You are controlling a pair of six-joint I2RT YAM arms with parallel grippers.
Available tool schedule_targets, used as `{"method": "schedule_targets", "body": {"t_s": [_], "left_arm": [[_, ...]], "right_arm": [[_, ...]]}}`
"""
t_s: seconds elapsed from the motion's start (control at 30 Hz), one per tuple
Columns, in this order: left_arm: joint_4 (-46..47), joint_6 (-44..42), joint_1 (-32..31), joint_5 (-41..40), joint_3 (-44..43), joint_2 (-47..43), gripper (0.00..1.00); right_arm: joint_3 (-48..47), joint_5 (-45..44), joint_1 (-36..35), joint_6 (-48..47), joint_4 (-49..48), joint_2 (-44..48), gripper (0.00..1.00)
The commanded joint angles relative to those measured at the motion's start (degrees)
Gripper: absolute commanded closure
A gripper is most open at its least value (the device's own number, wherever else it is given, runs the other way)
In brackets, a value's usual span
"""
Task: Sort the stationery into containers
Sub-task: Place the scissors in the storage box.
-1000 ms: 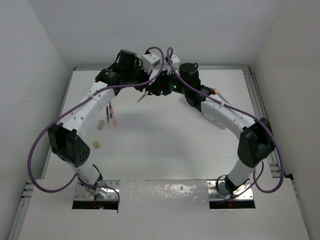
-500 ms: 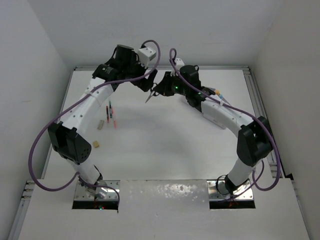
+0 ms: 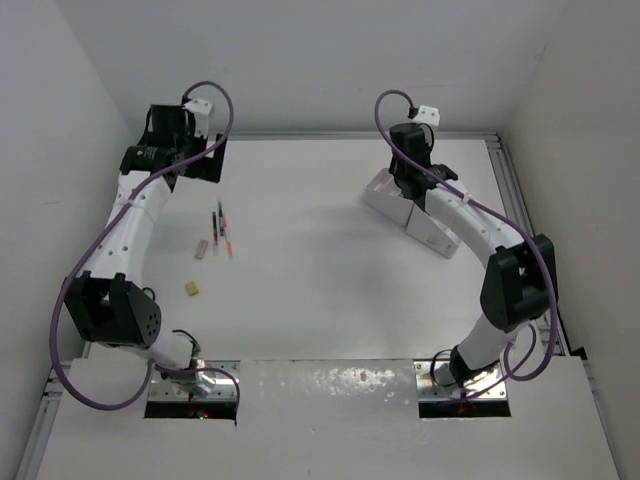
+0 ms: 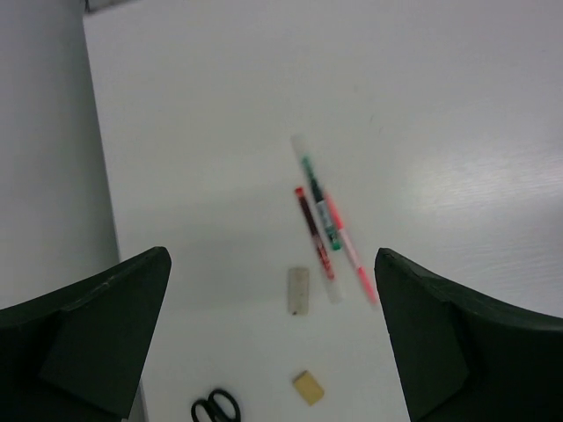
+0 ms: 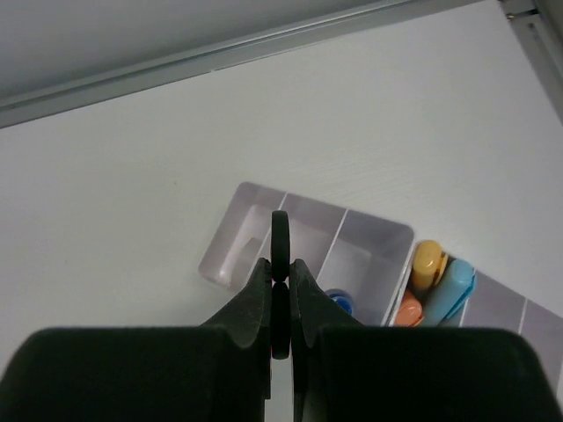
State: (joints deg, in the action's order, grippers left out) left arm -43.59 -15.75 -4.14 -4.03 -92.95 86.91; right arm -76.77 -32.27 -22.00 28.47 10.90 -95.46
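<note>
My right gripper point(image 5: 280, 268) is shut on the black handle ring of a pair of scissors point(image 5: 280, 233), seen edge-on. It hangs above the white, lilac-lined organiser point(image 5: 255, 233), over the left compartments. In the top view this gripper point(image 3: 404, 182) covers the organiser point(image 3: 432, 240). My left gripper point(image 4: 271, 257) is open and holds nothing, high over the table's far left point(image 3: 205, 160). Below it lie a green pen point(image 4: 318, 215), a red pen point(image 4: 308, 221), a pink pen point(image 4: 350, 251), a grey eraser point(image 4: 299, 290), a yellow eraser point(image 4: 308, 387) and another black-handled scissors point(image 4: 215, 407).
A blue-capped bottle point(image 5: 339, 303) sits in one organiser compartment, with yellow, orange and light blue items point(image 5: 435, 281) in the one to its right. In the top view the pens point(image 3: 222, 230) and erasers point(image 3: 203, 248) lie at the left. White walls enclose the table.
The two grippers met at the back centre with the scissors. The left one let go and swung back left; the right one shut on them and carried them over the organiser.
</note>
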Motion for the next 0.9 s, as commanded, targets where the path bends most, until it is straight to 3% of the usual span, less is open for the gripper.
{"method": "schedule_targets", "body": {"t_s": [0.0,0.4,0.43,0.47,0.63,0.67,0.7,0.77,0.8,0.87], "left_arm": [[1.4,0.89,4.04,-4.05,6.52,-2.79,0.0],[5.71,4.06,9.76,-9.06,19.38,-4.91,0.0],[5.8,4.06,10.72,-9.24,19.9,-5.17,0.0],[5.8,4.06,11.26,-10.28,20.43,-5.26,0.0],[6.68,1.6,15.91,-11.97,26.31,-5.97,0.01],[6.51,0.99,16.88,-10.22,27.37,-5.79,0.06],[6.16,0.37,18.63,-9.34,28.77,-5.44,0.22],[3.88,0.28,20.57,-7.23,29.4,-4.92,0.37],[3.0,-0.24,23.19,-6.09,29.66,-4.65,0.49],[0.81,-1.03,26.45,-2.48,30.19,-4.73,0.57]], "right_arm": [[-3.2,-6.85,0.64,-0.96,-0.96,-3.49,1.0],[-10.68,-0.43,5.3,2.47,2.29,-13.43,1.0],[-10.59,0.19,5.21,2.47,2.11,-13.96,0.94],[-10.5,0.71,5.39,2.73,2.2,-14.22,0.75],[-10.59,4.23,6.35,4.22,2.37,-14.85,0.5],[-10.33,4.23,6.62,4.49,2.38,-14.67,0.45],[-10.24,4.84,6.79,4.84,2.29,-14.32,0.44],[-9.63,5.99,7.06,4.49,1.15,-12.57,0.44],[-9.28,6.95,6.97,3.01,0.62,-11.6,0.44],[-8.49,11.16,6.97,1.16,-2.0,-8.8,0.44]]}}
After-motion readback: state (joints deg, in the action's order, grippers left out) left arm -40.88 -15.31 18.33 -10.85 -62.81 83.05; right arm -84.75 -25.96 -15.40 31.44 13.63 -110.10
